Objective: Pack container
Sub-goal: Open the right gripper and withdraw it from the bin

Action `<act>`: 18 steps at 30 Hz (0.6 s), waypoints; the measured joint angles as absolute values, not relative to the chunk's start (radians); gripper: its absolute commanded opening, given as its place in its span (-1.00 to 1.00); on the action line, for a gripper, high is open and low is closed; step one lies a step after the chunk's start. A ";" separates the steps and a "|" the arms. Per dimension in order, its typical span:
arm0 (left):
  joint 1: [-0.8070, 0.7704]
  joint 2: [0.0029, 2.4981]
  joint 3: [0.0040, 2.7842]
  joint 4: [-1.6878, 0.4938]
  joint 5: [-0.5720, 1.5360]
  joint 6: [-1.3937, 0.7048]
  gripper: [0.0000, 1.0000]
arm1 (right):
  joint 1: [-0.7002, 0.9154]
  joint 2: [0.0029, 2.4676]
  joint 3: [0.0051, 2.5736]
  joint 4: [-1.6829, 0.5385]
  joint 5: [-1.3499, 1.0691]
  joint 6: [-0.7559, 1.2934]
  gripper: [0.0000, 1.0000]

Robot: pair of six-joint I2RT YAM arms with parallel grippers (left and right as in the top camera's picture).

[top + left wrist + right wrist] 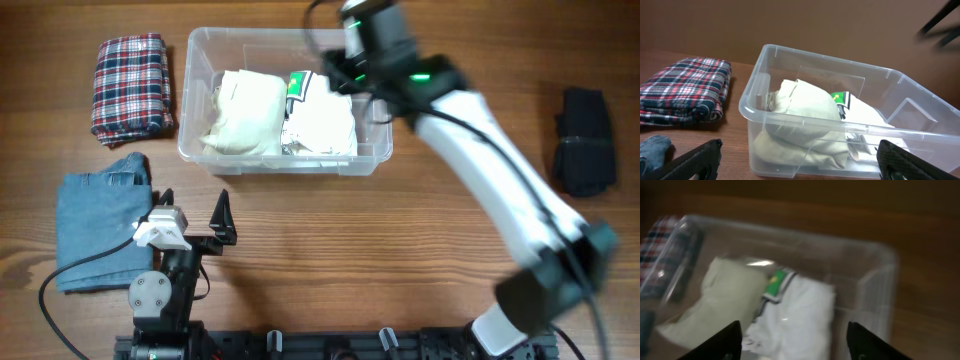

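Overhead, clear rounded plastic container [250,33], folded cloth [245,112], left end effector [799,146], right end effector [794,325], both released

A first garment [245,112] and a second garment [325,125] are laid side by side in the container [197,100]. A folded shirt [132,85] is placed left of the container, with folded jeans [100,225] before it. A third garment [585,140] is set well apart on the right.

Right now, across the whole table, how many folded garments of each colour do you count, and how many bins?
cream garment, in the container: 1
white garment with a green patch, in the container: 1
plaid garment, on the table: 1
blue denim garment, on the table: 1
black garment, on the table: 1
clear container: 1
Total: 6 (5 garments, 1 bin)
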State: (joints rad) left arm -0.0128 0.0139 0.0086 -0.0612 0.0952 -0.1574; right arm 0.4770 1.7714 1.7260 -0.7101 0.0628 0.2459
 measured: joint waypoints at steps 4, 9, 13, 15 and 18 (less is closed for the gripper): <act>-0.013 0.014 0.009 -0.061 0.095 -0.157 0.99 | 0.325 1.607 1.744 -0.812 0.340 0.112 0.50; -0.013 0.014 0.009 -0.061 0.095 -0.157 1.00 | 0.110 1.610 1.736 -0.872 0.531 -0.017 0.53; -0.013 0.014 0.009 -0.061 0.095 -0.157 1.00 | -0.072 1.682 1.688 -0.873 0.551 -0.072 0.68; -0.013 0.014 0.009 -0.061 0.095 -0.158 0.99 | -0.136 1.738 1.670 -0.871 0.550 -0.087 0.69; -0.013 0.014 0.009 -0.061 0.095 -0.157 0.99 | -0.227 1.861 1.652 -0.870 0.550 -0.099 0.70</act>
State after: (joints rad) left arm -0.0128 0.0139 0.0086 -0.0612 0.0952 -0.1574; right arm -0.2268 1.8614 1.6520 -0.8703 0.5499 -0.0994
